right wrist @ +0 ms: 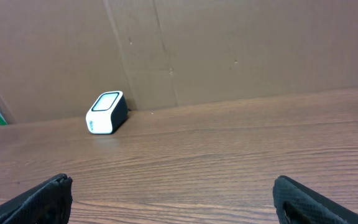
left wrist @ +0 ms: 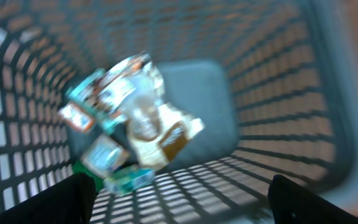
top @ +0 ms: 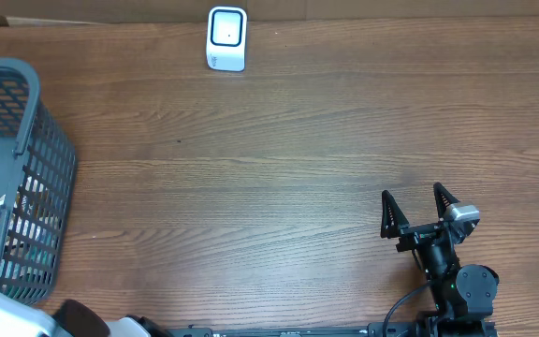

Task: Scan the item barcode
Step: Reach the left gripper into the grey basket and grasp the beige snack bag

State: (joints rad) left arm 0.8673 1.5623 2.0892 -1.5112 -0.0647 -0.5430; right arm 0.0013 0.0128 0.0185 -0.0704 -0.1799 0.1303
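Now, with the left fingers (left wrist: pixel 300 202) spread wide and empty above the snack packets (left wrist: pixel 138 118) lying in the grey mesh basket (left wrist: pixel 328 93), they should descend squarely and pinch just the top packet, while the right fingers (top: pixel 389 217) hang open over the table (top: pixel 279 168).

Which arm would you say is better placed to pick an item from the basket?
Left. The left hand hovers open over the basket, directly above the packets; the right hand sits across the table.
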